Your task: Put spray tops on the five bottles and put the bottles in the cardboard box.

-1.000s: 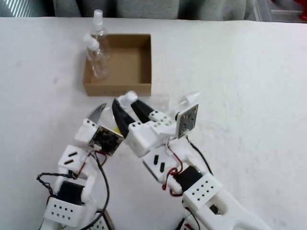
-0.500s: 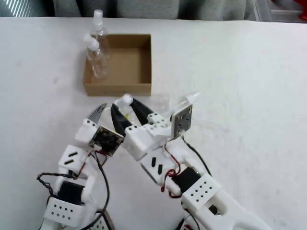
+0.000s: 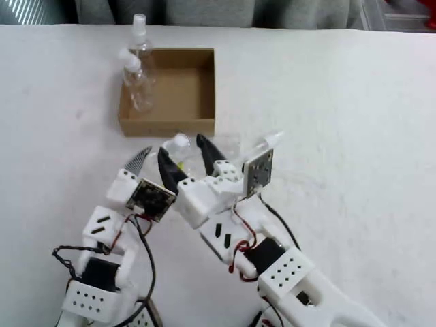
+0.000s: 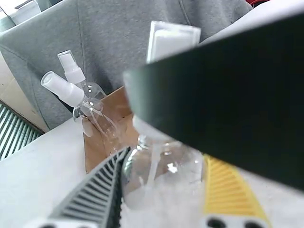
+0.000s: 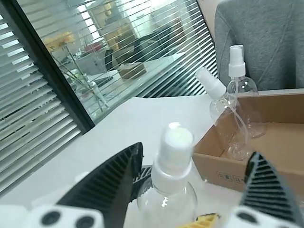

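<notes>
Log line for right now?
left gripper: shut on bottle | right gripper: open around spray top | cardboard box: two topped bottles at corner

Inside the box (image 3: pixel 167 127), the strip along the left wall is taken up by two bottles (image 3: pixel 139 85). The rest of the floor, toward the right wall, is open to entry from above. Just before the box's near wall the way is blocked by a standing bottle (image 3: pixel 178 143). It is clamped low by the left gripper (image 4: pixel 166 164) and straddled at its top by the parted fingers of the right gripper (image 5: pixel 195 153). Off the box's near right corner a lying bottle (image 3: pixel 266 142) is in the way. Bare table is found right of the box.
</notes>
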{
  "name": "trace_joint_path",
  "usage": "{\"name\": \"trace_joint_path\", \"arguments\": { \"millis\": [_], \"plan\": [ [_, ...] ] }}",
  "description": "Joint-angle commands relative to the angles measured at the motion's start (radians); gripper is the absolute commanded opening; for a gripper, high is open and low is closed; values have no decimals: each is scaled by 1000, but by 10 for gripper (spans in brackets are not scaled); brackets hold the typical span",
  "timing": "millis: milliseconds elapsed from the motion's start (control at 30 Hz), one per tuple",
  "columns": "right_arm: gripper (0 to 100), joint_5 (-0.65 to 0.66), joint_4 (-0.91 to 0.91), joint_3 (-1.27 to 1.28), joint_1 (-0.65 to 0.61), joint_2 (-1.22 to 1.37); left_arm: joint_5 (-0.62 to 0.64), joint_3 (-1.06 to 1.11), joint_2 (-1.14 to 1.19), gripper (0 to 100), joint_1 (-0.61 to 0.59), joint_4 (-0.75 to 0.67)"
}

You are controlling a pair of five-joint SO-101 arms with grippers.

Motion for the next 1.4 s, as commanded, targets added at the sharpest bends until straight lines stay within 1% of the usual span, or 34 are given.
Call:
{"name": "trace_joint_path", "arguments": {
  "millis": [0, 133, 233, 400, 600, 700, 733, 833, 900, 1100, 1267, 1367],
  "plan": [
    [332, -5, 2, -51, -4, -24, -2, -5, -15, 23, 5, 0],
    [332, -6, 25, -49, 22, -77, -3, -5, -15, 23, 5, 0],
    [332, -6, 117, -51, 53, -180, -2, -5, -15, 23, -2, -2],
    [334, -69, 302, -57, 50, -348, 0, -5, -15, 23, -50, -6],
    [334, -77, 320, -54, 71, -386, 2, -5, -15, 23, -53, -12],
    [334, -77, 321, -51, 77, -386, 9, -5, -15, 22, -70, -51],
    [334, -77, 321, -51, 82, -386, 37, -5, -15, 22, -88, -69],
    [334, -77, 323, -48, 84, -386, 173, -6, -15, 23, -160, -129],
    [334, -77, 318, -35, 84, -386, 236, -6, -15, 23, -202, -170],
    [334, -77, 318, -28, 87, -384, 316, -8, -15, 23, -295, -259],
    [334, -77, 315, -12, 148, -355, 434, -11, -15, 23, -348, -327],
    [334, -77, 315, -11, 196, -288, 463, -49, -15, 23, -357, -328]
  ]
}}
